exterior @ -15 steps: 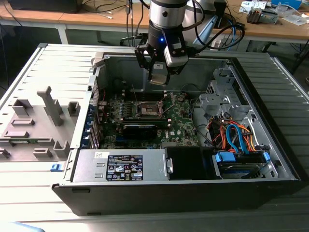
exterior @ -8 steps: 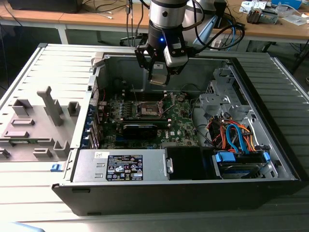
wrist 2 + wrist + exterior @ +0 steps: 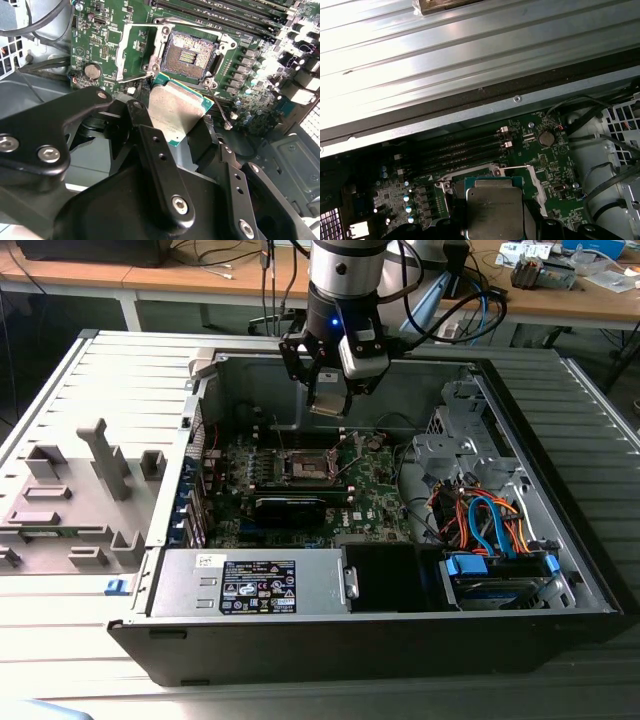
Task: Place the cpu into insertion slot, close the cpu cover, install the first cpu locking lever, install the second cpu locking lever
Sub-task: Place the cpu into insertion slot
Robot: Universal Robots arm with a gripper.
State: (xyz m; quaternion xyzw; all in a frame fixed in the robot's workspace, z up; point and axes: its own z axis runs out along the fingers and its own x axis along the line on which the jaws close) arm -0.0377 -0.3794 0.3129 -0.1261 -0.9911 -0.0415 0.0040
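My gripper [image 3: 329,400] hangs above the green motherboard [image 3: 375,490] inside the open computer case, shut on the cpu [image 3: 175,107], a flat square chip with a silvery top. In the first wrist view the cpu [image 3: 495,210] sits between the dark fingers. The insertion slot [image 3: 192,55] lies bare just beyond the chip, its dark centre showing inside a metal rim. In the exterior view the insertion slot [image 3: 308,468] is below and a little in front of the gripper. The cpu cover [image 3: 131,49] stands swung open beside the slot. Thin wire levers [image 3: 223,114] stick out near the socket.
Memory slots [image 3: 465,147] run along the socket's far side. A power supply [image 3: 250,585] fills the case's front, and a drive cage with coloured cables [image 3: 490,525] sits at the exterior view's right. A grey fixture [image 3: 80,490] lies outside the case on the left.
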